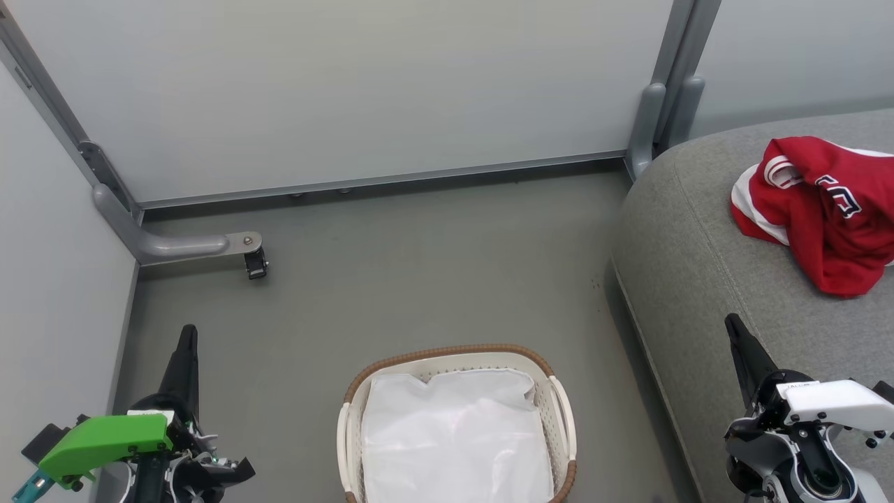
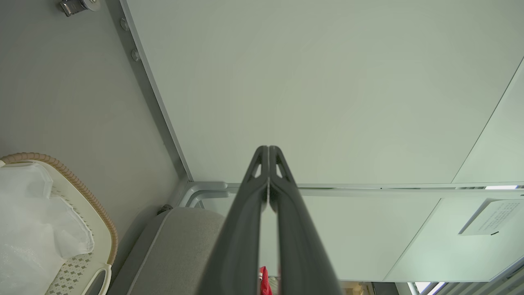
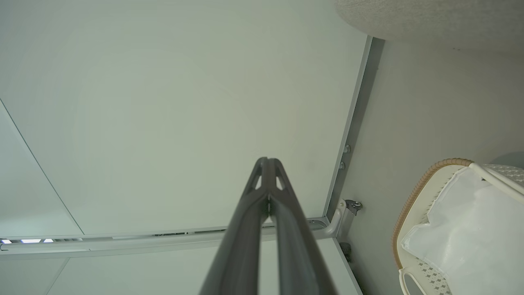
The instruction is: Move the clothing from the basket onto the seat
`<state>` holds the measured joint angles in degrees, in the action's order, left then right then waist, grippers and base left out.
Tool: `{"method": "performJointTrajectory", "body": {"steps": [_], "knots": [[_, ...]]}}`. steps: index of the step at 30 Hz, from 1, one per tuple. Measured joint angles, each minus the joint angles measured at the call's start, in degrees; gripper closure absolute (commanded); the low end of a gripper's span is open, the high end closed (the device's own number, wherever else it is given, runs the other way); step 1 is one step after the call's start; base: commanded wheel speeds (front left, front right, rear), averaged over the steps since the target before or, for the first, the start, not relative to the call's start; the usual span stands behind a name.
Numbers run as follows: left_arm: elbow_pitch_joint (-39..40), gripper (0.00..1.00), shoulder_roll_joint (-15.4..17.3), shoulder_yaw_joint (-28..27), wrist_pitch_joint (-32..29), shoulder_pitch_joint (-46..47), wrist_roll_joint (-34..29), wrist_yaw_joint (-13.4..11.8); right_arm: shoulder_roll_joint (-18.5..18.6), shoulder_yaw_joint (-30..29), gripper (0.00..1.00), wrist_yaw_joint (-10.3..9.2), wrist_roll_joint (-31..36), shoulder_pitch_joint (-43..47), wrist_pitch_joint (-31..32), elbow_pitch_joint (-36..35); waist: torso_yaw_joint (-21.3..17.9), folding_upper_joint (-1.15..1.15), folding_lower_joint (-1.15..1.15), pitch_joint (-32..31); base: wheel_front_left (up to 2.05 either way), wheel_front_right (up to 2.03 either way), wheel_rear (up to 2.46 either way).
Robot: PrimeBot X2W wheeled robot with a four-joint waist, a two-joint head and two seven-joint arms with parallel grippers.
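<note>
The red clothing (image 1: 821, 209) with white stripes and lettering lies crumpled on the grey seat (image 1: 698, 265) at the right. The white basket (image 1: 563, 419) with a brown woven rim stands on the floor at bottom centre, with just its white liner inside. My left gripper (image 1: 187, 334) is shut at the lower left, left of the basket, holding nothing. My right gripper (image 1: 733, 323) is shut at the lower right, over the seat's front part, below the clothing. In the left wrist view a sliver of the clothing (image 2: 264, 280) shows behind the shut left gripper (image 2: 268, 148). The right gripper (image 3: 267, 159) points at a wall.
Pale partition walls (image 1: 349, 91) close off the back and left. A grey metal foot with a caster (image 1: 255, 264) juts onto the floor at left, and a grey post (image 1: 656, 119) stands by the seat's back corner. Grey floor (image 1: 433, 279) lies between the basket and the walls.
</note>
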<state>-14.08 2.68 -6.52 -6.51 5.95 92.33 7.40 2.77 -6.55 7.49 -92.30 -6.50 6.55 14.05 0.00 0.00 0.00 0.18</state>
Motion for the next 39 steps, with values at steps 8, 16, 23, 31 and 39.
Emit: {"method": "performJointTrajectory", "body": {"steps": [8,16,23,31,39], "knots": [[0.0,1.0,0.0,0.0,0.0,0.0,0.0,0.0,0.0,0.0,1.0,0.0,0.0,0.0,0.0,0.0,0.0,0.0,0.0,0.0,0.0,0.0,0.0],[0.0,1.0,0.0,0.0,0.0,0.0,0.0,0.0,0.0,0.0,1.0,0.0,0.0,0.0,0.0,0.0,0.0,0.0,0.0,0.0,0.0,0.0,0.0],[0.0,1.0,0.0,0.0,0.0,0.0,0.0,0.0,0.0,0.0,1.0,0.0,0.0,0.0,0.0,0.0,0.0,0.0,0.0,0.0,0.0,0.0,0.0],[0.0,1.0,0.0,0.0,0.0,0.0,0.0,0.0,0.0,0.0,1.0,0.0,0.0,0.0,0.0,0.0,0.0,0.0,0.0,0.0,0.0,0.0,0.0],[0.0,1.0,0.0,0.0,0.0,0.0,0.0,0.0,0.0,0.0,1.0,0.0,0.0,0.0,0.0,0.0,0.0,0.0,0.0,0.0,0.0,0.0,0.0]]}}
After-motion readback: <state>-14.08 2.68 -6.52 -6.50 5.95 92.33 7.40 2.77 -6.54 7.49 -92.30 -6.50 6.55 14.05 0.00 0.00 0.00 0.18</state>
